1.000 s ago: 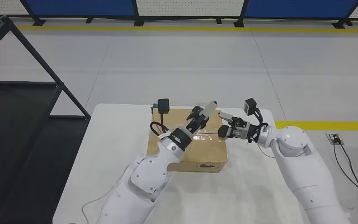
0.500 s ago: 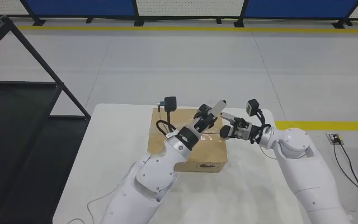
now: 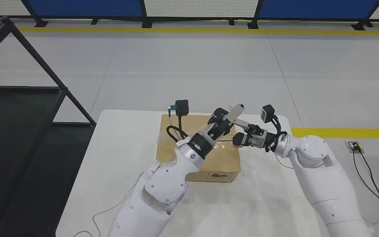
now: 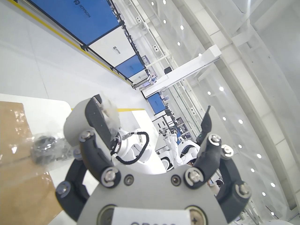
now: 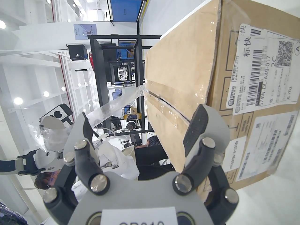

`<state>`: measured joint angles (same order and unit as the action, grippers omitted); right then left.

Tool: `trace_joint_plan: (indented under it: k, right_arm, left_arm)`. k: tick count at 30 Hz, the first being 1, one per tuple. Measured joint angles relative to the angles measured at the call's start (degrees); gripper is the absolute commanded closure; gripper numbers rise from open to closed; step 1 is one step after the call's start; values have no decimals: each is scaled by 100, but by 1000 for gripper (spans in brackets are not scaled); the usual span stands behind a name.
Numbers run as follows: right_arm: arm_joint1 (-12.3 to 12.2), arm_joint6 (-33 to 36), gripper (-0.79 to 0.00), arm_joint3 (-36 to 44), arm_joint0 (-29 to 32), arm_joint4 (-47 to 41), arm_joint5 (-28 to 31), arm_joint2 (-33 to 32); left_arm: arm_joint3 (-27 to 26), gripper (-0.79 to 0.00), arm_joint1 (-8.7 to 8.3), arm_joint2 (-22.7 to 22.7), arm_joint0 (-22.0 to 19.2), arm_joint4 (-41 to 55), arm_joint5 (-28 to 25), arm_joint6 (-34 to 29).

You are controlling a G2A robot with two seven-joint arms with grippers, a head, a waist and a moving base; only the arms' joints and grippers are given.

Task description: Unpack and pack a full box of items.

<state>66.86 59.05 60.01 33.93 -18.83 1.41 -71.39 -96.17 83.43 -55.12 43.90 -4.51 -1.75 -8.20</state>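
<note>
**Mia:** Where is the box?

**Ben:** The brown box (image 3: 228,157) sits on the white table (image 3: 118,154). Its top flaps are down. A thin dark seam (image 5: 168,106) runs along the middle of the top.

**Mia:** Is anything stuck on the box?

**Ben:** Yes. White paper labels (image 5: 264,71) are on one side of it. A strip of clear tape (image 5: 117,104) is lifted off the box top at the end of the seam. It hangs in the air past the edge of the box.

**Mia:** Where is the left gripper?

**Ben:** The left gripper (image 3: 232,114) is up above the far corner of the box, and its arm lies across the box top. Its two fingers are wide apart. A crumpled bit of clear tape clings to the tip of one finger (image 4: 98,118).

**Mia:** And the right gripper?

**Ben:** The right gripper (image 3: 235,131) is just beside the box, next to the side with the labels, up near its top edge. It points at the box. Its fingers are spread apart too, and they pinch nothing.
</note>
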Motion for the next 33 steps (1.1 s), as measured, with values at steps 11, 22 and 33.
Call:
trace_joint_plan:
  k: [11, 22, 33]
  right_arm:
    - [-7, -6, -785, -51, -58, -28, -1, 68]
    - [-29, 51, -785, -154, -119, -58, 99, 78]
    - [-114, 142, -785, -18, -37, 3, 242, -68]
  left_arm:
    - [-839, -785, -32, -448, 318, 143, 47, -267]
    - [-1943, -785, -298, -2534, 1236, 844, 487, -1133]
    - [-1288, -785, -672, -5183, 1757, 2546, 1380, -3768]
